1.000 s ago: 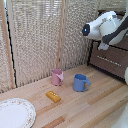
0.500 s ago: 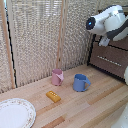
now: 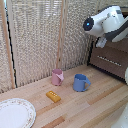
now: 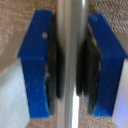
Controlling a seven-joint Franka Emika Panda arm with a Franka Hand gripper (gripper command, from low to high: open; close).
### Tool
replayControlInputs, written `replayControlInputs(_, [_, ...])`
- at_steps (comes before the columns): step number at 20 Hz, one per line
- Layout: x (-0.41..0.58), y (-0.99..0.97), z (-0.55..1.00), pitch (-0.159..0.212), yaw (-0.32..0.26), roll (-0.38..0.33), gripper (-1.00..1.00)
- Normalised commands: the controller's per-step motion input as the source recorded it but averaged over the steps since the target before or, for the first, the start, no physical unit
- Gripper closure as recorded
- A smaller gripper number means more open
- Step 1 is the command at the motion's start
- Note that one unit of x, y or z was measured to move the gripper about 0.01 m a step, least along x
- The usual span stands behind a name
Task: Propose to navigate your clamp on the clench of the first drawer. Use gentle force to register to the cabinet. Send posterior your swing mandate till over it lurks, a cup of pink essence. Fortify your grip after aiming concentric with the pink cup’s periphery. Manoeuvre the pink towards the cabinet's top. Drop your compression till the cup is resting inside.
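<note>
At cabinet (image 3: pixel 112 60), arm raised; clamp (image 4: pixel 70 62) fingers gripping silver handle (image 4: pixel 70 30).

Exterior view: set above the desk (image 3: pixel 95 100), looking down across it at a slant toward a reed screen (image 3: pixel 40 40) at the back; moderately far, with the cabinet (image 3: pixel 112 60) cut by the exterior view's right edge and the white arm (image 3: pixel 107 22) high on that side. Wrist view: pressed very close, looking straight between the gripper (image 4: pixel 70 65) fingers (image 4: pixel 35 65), blue, with a silver bar handle (image 4: pixel 70 60) filling the middle, blurred. Shared ground is the cabinet front only, where the arm's end sits in the exterior view; the gripper itself is just a small pale shape there.
</note>
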Motion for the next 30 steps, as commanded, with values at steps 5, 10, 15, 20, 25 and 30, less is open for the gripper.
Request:
replayControlInputs(5, [0.552,0.88,0.0,0.062,0.0,0.0,1.0])
replayControlInputs(10, [0.311,0.95,-0.01,0.012,0.0,-0.027,1.0])
replayControlInputs(15, [0.245,0.94,0.0,0.0,0.0,-0.055,1.0])
replayControlInputs(20, [0.166,0.57,0.0,0.016,-0.013,-0.067,1.0])
replayControlInputs(25, [0.002,0.15,0.0,0.008,0.004,-0.001,-1.0])
replayControlInputs(30, [0.0,0.1,0.39,0.0,-0.01,-0.001,-1.0])
